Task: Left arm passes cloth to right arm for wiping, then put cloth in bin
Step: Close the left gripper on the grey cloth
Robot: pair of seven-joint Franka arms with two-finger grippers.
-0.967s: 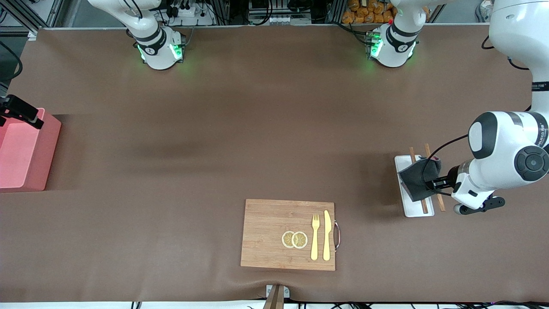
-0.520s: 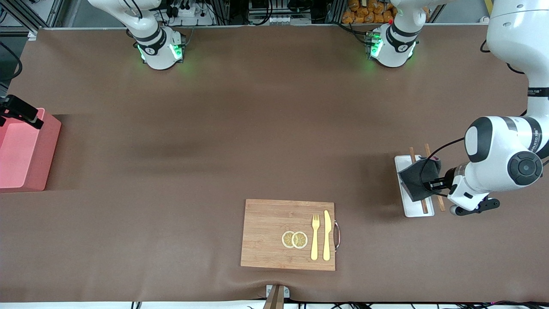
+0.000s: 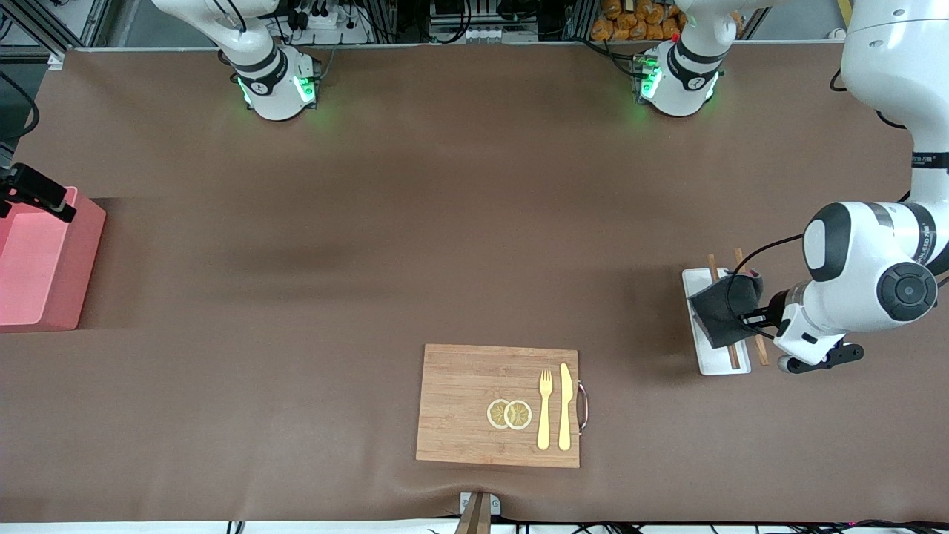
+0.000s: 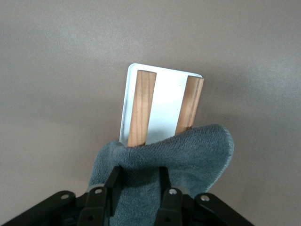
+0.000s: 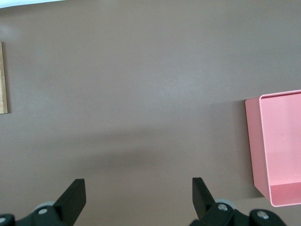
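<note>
While the left gripper (image 4: 138, 181) is closing on a fold of the small dark grey fabric cloth (image 3: 721, 316) – draped over two wooden slats (image 4: 141, 106) on the white rectangular tray (image 3: 713, 363) at the left arm's end – the right gripper (image 5: 138, 197) is waiting with fingers spread wide near the salmon-pink rectangular plastic bin (image 3: 33, 259). Risk: the grip may catch only a thin fold, so the cloth could slip out on lifting – or drag a slat along.

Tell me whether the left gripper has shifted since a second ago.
Yes. Against the white tray, the left gripper has edged in toward the cloth draped there, its fingers closing on the fabric.
</note>
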